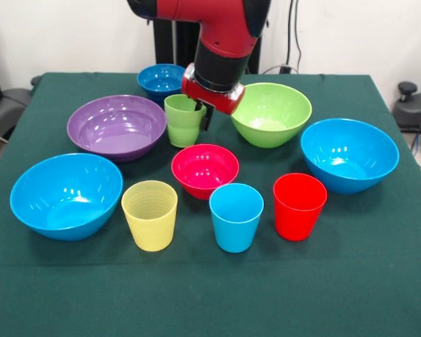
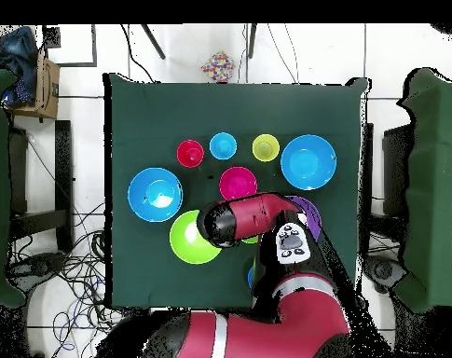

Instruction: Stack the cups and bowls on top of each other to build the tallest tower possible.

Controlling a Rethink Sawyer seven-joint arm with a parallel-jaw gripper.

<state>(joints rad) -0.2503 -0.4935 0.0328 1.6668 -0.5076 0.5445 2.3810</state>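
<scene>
While every bowl and cup sits apart on the green surface, the fingers straddle the rim of the upright green cup; I cannot tell whether they grip its rim.

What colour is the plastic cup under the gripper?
Green plastic cup; the gripper straddles its rim. Front view shows best.
</scene>
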